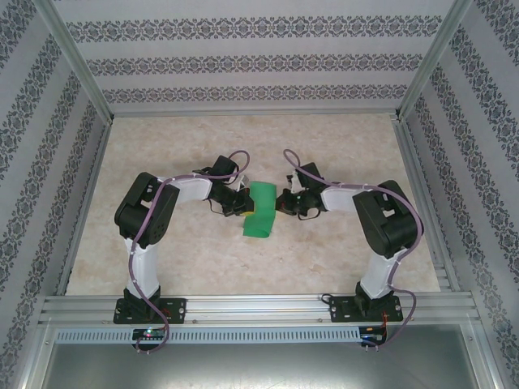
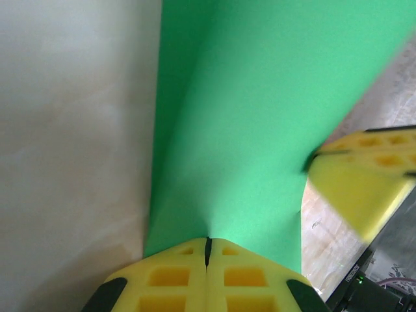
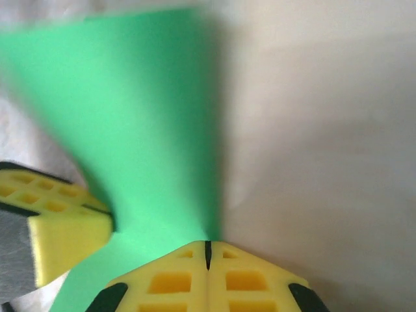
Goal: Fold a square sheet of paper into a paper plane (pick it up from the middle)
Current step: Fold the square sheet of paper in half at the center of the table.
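sheet: square sheet of paper (image 1: 261, 209) bowed, mid-table (image 1: 340, 259) between grippers | left gripper (image 2: 207, 247): pinching its left edge | right gripper (image 3: 208, 248): pinching opposite edge | writing: white print on black housing (image 2: 361, 285), unreadable

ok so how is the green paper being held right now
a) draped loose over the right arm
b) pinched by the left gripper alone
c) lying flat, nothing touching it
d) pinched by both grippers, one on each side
d: the left gripper and the right gripper are each shut on an edge of the square sheet of paper, from opposite sides.
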